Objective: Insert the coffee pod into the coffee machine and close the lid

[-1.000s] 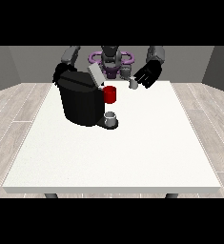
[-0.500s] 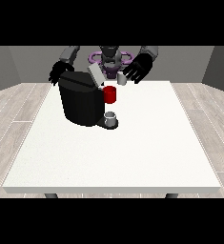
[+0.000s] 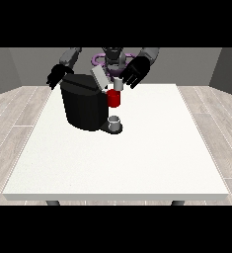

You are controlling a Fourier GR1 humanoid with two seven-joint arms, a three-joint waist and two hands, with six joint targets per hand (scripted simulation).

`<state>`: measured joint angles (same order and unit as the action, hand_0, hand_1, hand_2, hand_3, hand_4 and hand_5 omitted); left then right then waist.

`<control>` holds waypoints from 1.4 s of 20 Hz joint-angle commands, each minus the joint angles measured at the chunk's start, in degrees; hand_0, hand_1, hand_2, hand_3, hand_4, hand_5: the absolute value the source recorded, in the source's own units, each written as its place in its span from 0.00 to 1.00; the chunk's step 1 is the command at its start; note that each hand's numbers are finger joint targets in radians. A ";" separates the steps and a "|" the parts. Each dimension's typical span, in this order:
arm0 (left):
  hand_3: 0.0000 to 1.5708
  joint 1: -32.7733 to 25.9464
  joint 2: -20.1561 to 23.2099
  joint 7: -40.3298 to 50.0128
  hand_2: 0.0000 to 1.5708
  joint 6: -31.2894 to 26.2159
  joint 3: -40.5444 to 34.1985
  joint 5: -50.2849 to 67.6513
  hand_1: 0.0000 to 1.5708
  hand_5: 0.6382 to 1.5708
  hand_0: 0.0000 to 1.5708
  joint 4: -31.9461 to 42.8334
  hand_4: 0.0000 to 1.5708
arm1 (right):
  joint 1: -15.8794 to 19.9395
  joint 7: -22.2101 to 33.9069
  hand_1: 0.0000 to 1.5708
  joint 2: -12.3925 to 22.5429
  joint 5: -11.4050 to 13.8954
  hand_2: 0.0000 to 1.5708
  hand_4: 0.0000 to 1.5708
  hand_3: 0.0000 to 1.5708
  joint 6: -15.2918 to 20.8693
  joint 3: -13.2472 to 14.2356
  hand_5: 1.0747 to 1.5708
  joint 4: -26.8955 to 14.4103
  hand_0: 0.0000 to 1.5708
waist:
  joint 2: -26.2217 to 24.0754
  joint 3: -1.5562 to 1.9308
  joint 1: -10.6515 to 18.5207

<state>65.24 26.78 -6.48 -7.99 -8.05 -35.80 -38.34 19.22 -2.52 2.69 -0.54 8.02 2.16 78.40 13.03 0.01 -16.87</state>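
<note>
White table (image 3: 137, 158) mostly bare; hand at the view's right (image 3: 136, 72), seemingly pinching pod (image 3: 118, 85), above machine (image 3: 85, 104).

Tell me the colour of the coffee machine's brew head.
Red, seen in the front view: the brew head on the black coffee machine.

torso: grey, purple ring | arms: grey | robot hand (image 3: 135, 72): black | robot hand (image 3: 58, 75): black

Even, soft light; faint shadow beneath the table (image 3: 137, 163).
</note>
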 commanded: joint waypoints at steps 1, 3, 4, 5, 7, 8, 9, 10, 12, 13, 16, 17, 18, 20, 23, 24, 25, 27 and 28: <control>0.79 0.84 0.49 -1.54 0.85 0.14 -0.71 0.16 0.83 1.00 0.83 1.29 0.31 | 0.25 0.54 0.00 0.08 0.41 0.00 0.31 0.00 0.31 -0.41 1.00 1.79 0.00 | 1.89 -0.01 -1.28; 0.78 0.46 1.31 -0.43 0.85 -1.25 -0.87 0.09 0.84 1.00 0.84 2.18 0.31 | -2.75 0.44 0.00 -0.38 -0.27 0.00 0.33 0.00 -0.24 -0.51 1.00 1.78 0.00 | 0.54 0.00 -1.56; 0.78 2.10 0.92 -0.04 0.84 -0.79 -0.46 -0.40 0.82 1.00 0.82 1.65 0.32 | -0.82 -1.78 0.00 -1.79 0.27 0.00 0.33 0.00 1.35 -0.49 1.00 0.72 0.00 | 2.42 0.01 -0.73; 0.78 2.29 0.29 0.23 0.84 -0.42 0.32 -1.19 0.82 1.00 0.82 1.80 0.32 | 2.42 1.85 0.00 -0.14 0.01 0.00 0.34 0.00 1.35 0.63 1.00 0.99 0.00 | 2.68 0.00 -0.25; 0.79 -0.21 -1.56 0.41 0.85 1.57 0.11 -1.15 0.84 1.00 0.84 2.26 0.32 | -1.78 0.66 0.00 0.31 -0.80 0.00 0.33 0.00 -1.41 -0.45 1.00 2.33 0.00 | 0.62 0.00 -1.45; 0.78 2.45 -0.92 -0.01 0.85 -0.02 0.53 -1.28 0.84 1.00 0.84 1.84 0.32 | 2.25 2.35 0.00 -0.30 -1.12 0.00 0.32 0.00 0.84 1.02 1.00 1.51 0.00 | 2.33 0.00 -0.61; 0.78 0.42 -3.20 1.29 0.83 -1.05 1.37 -1.00 0.81 1.00 0.81 0.66 0.33 | -2.05 -1.40 0.00 0.96 -2.44 0.00 0.32 0.00 -1.47 2.63 1.00 -1.61 0.00 | -0.82 0.02 1.02; 0.77 3.26 -1.71 1.41 0.82 -2.78 0.58 -0.49 0.78 1.00 0.78 1.56 0.33 | 1.03 0.23 0.00 0.91 -2.00 0.00 0.33 0.00 -0.58 2.36 1.00 -0.39 0.00 | 0.82 0.01 0.13; 0.77 0.44 -3.04 0.57 0.82 -0.19 1.16 -1.50 0.80 1.00 0.80 2.20 0.32 | -0.28 2.40 0.00 0.37 -1.25 0.00 0.32 0.00 0.03 0.93 1.00 2.08 0.00 | -0.51 -0.01 -0.24; 0.76 0.88 -0.67 -1.64 0.80 -0.03 0.11 -1.14 0.77 1.00 0.77 2.25 0.32 | -2.64 -1.09 0.00 -1.76 -0.21 0.00 0.33 0.00 0.86 -0.65 1.00 2.17 0.00 | 1.60 -0.01 -0.58; 0.76 0.66 -0.25 -2.60 0.80 -1.60 0.52 -1.21 0.75 1.00 0.75 1.84 0.32 | -2.56 -3.28 0.00 0.00 -1.68 0.00 0.33 0.00 -0.12 2.02 1.00 0.68 0.00 | 1.83 0.01 0.63; 0.76 -0.42 -3.79 -1.03 0.80 0.57 1.61 -1.98 0.75 1.00 0.75 1.81 0.31 | -1.33 0.46 0.00 1.00 -1.87 0.00 0.33 0.00 -0.71 1.86 1.00 1.49 0.00 | -0.06 0.00 0.36; 0.76 1.81 -3.06 0.32 0.81 0.76 1.37 -2.42 0.77 1.00 0.77 2.11 0.32 | -0.44 0.71 0.00 -1.39 0.53 0.00 0.31 0.00 2.59 0.02 1.00 1.59 0.00 | 0.83 0.00 0.31; 0.76 3.03 -2.96 0.47 0.81 0.78 0.91 -2.23 0.76 1.00 0.76 2.23 0.33 | -0.81 -1.49 0.00 -2.05 0.41 0.00 0.29 0.00 1.95 -0.55 1.00 1.08 0.00 | 2.30 0.00 -0.23; 0.75 4.46 -0.37 0.37 0.79 -1.52 0.18 -2.02 0.74 1.00 0.74 3.20 0.32 | 1.04 0.06 0.00 -2.12 -0.70 0.00 0.29 0.00 2.78 0.71 1.00 1.82 0.00 | 2.61 0.00 -0.34; 0.75 1.95 -0.36 -0.47 0.79 0.03 0.16 -2.33 0.74 1.00 0.74 3.04 0.31 | -2.24 -2.38 0.00 1.01 -2.74 0.00 0.29 0.00 -2.23 1.79 1.00 1.61 0.00 | 2.29 0.01 -1.16; 0.76 1.93 -0.42 -0.51 0.79 -0.33 0.04 -2.24 0.75 1.00 0.75 3.63 0.31 | -2.91 -3.74 0.00 -2.30 -0.59 0.00 0.28 0.00 1.38 -0.11 1.00 2.20 0.00 | 2.34 0.00 -0.68; 0.76 1.88 -3.21 -0.17 0.81 -1.36 1.38 -2.30 0.77 1.00 0.77 2.50 0.31 | -0.28 -1.54 0.00 0.35 -2.23 0.00 0.28 0.00 0.21 2.82 1.00 -0.36 0.00 | 1.52 0.01 1.26; 0.76 1.99 -3.25 0.82 0.81 -1.33 1.78 -2.92 0.78 1.00 0.78 2.60 0.31 | -2.68 -2.03 0.00 -1.25 -0.06 0.00 0.26 0.00 1.65 0.60 1.00 -0.63 0.00 | 0.42 0.01 1.20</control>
<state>67.29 24.79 -6.80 -8.66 -7.24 -38.00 -35.64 17.33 -4.23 1.61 -1.45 8.89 2.90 79.22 14.52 0.01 -16.65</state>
